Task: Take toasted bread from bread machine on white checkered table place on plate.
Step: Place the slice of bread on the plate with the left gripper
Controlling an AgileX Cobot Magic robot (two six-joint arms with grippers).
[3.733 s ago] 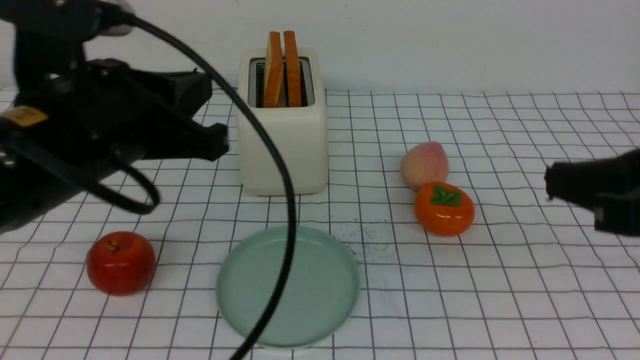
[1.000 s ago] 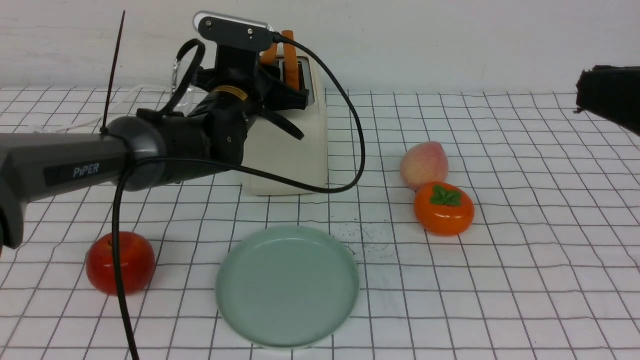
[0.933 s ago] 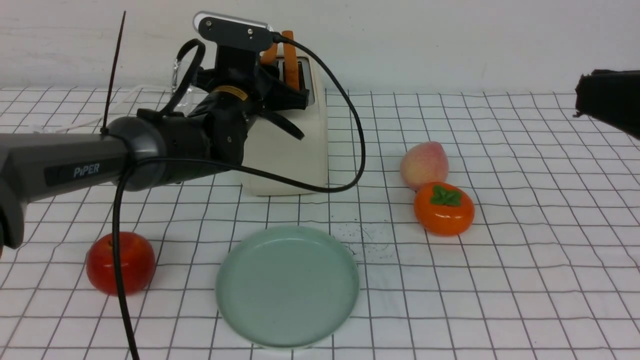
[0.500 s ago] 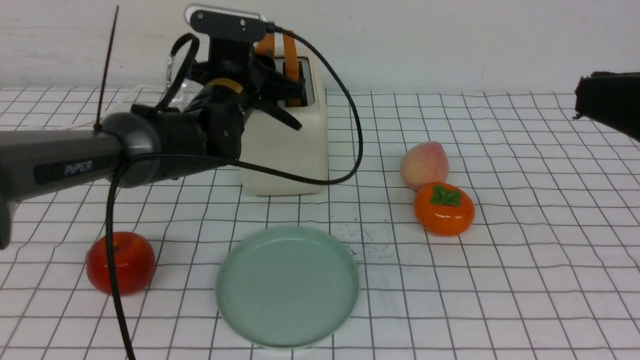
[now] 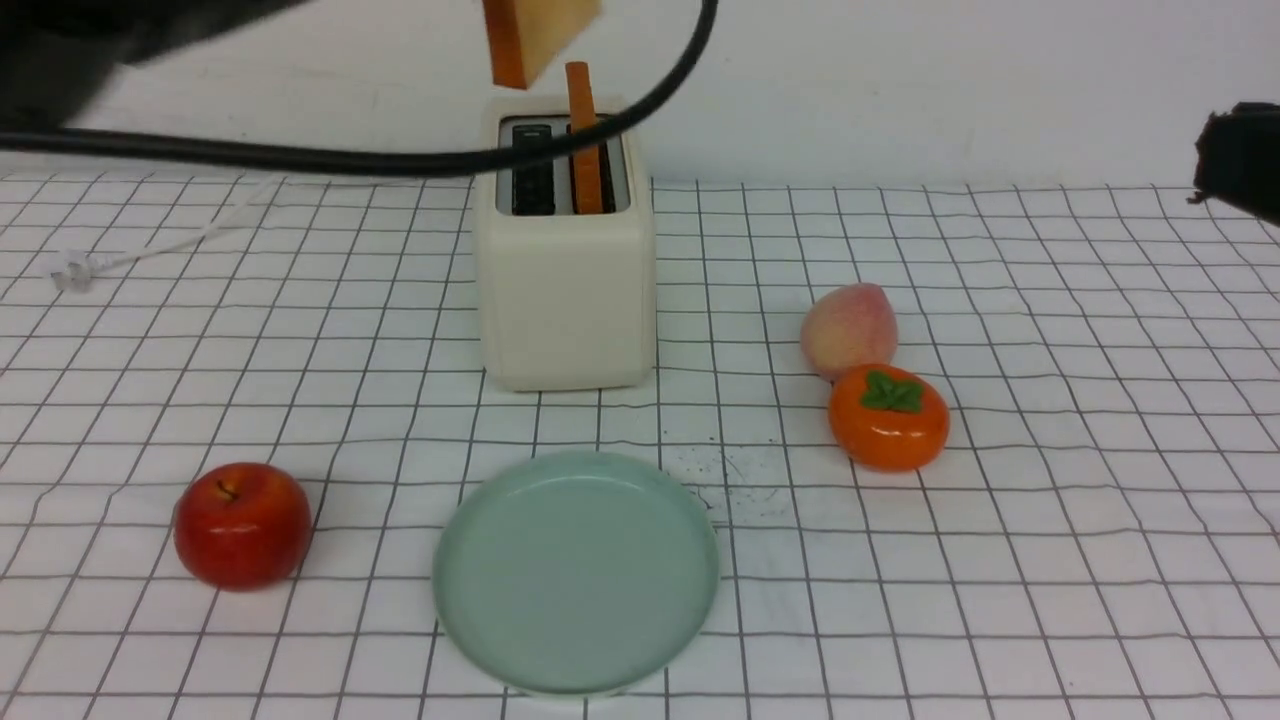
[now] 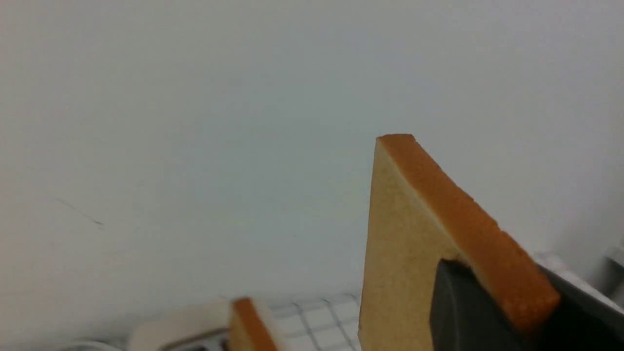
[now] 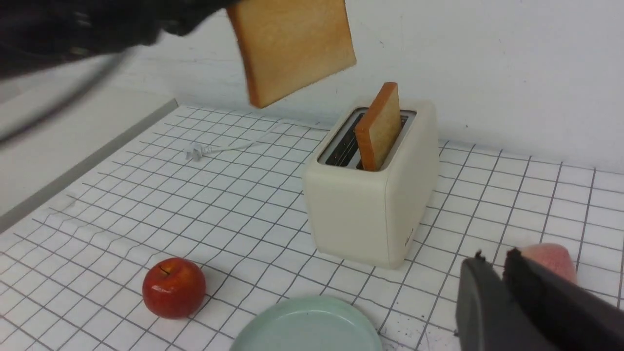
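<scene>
My left gripper is shut on one slice of toasted bread, its dark fingers pinching both faces. That slice hangs tilted in the air above the bread machine, clear of the slots. The second slice stands upright in the right-hand slot, and the left-hand slot is empty. The mint-green plate lies bare on the white checkered table in front of the bread machine. My right gripper hovers at the far right, shut with nothing in it.
A red apple sits left of the plate. A peach and an orange persimmon lie to the right of the bread machine. A black cable crosses in front of the slots. The white cord trails left.
My left arm has risen out of the front view, pulling the left slice up out of its slot. The right gripper has risen.
</scene>
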